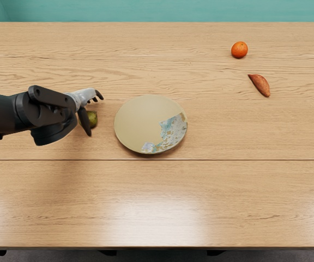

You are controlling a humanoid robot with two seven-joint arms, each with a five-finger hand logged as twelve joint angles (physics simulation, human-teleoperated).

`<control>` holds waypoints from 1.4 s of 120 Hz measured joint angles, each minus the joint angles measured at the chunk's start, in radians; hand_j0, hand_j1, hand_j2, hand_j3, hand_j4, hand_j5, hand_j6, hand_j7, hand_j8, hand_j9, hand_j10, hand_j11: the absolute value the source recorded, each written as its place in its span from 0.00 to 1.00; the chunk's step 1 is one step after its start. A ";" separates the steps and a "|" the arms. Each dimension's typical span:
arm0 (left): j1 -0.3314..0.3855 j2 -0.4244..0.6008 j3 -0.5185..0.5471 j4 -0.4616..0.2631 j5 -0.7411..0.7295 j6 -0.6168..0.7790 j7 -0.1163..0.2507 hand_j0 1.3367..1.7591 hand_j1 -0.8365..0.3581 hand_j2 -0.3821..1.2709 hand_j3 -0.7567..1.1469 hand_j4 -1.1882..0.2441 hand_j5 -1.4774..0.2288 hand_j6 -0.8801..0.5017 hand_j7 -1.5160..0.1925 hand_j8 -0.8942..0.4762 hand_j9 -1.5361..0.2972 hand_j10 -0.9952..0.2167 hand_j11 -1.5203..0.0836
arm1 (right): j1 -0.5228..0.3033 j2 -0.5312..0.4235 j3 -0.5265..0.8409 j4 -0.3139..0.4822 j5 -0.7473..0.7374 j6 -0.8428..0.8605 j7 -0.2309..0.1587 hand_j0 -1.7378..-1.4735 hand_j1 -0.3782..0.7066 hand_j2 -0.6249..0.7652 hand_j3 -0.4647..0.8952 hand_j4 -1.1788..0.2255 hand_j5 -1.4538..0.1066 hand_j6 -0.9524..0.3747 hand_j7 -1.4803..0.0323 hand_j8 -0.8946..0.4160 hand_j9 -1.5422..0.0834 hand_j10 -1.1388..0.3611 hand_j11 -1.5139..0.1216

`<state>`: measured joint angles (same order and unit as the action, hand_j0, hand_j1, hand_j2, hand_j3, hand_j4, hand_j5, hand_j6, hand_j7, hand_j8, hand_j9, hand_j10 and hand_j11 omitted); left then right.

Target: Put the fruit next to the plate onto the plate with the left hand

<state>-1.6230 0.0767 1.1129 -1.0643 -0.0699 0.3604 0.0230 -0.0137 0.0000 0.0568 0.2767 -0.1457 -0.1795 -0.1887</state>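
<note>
A small green fruit lies on the wooden table just left of a round beige plate with a pale blue patch at its lower right. My left hand comes in from the left edge and sits right at the fruit. Its dark thumb hangs in front of the fruit, hiding its left part, and the other fingers are spread above and behind it. The fingers have not closed on the fruit. Nothing lies on the plate. The right arm does not show.
An orange sits far back on the right. A reddish-brown sweet potato lies in front of it, to its right. The teal wall runs behind the table's back edge.
</note>
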 joint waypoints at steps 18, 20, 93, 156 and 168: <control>-0.002 0.000 0.002 0.000 -0.003 0.000 0.000 0.76 0.72 0.26 0.40 0.64 0.66 0.44 0.68 0.46 0.65 0.60 0.73 | 0.000 0.000 0.000 0.000 0.000 0.000 0.000 0.30 0.03 0.45 0.34 0.84 0.93 0.72 0.98 0.68 0.95 0.76 0.93; -0.002 0.000 0.002 0.000 -0.004 0.000 0.000 0.76 0.72 0.26 0.40 0.64 0.66 0.44 0.68 0.45 0.65 0.60 0.73 | 0.000 0.000 0.000 0.000 0.000 0.000 0.000 0.30 0.03 0.45 0.34 0.84 0.93 0.72 0.98 0.68 0.95 0.76 0.93; 0.000 0.000 0.007 0.000 -0.015 -0.001 0.017 0.76 0.62 0.28 0.40 0.57 0.58 0.36 0.60 0.38 0.57 0.51 0.64 | 0.000 0.000 0.000 0.000 0.000 0.000 0.000 0.30 0.03 0.45 0.34 0.84 0.93 0.72 0.98 0.68 0.95 0.76 0.93; -0.059 0.096 0.003 -0.054 -0.059 -0.091 0.029 0.73 0.39 0.36 0.40 0.44 0.25 0.64 0.25 0.50 0.24 0.26 0.27 | 0.000 0.000 0.000 0.000 0.000 0.000 0.000 0.30 0.03 0.45 0.34 0.84 0.93 0.72 0.98 0.68 0.95 0.76 0.93; -0.124 0.242 -0.027 -0.085 -0.079 -0.173 0.029 0.73 0.39 0.36 0.40 0.47 0.20 0.65 0.22 0.52 0.23 0.28 0.25 | 0.000 0.000 0.000 0.000 0.000 0.000 0.000 0.30 0.03 0.45 0.34 0.84 0.93 0.72 0.98 0.68 0.95 0.76 0.93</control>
<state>-1.7469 0.3183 1.0857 -1.1488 -0.1493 0.1878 0.0518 -0.0137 0.0000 0.0568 0.2768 -0.1458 -0.1795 -0.1887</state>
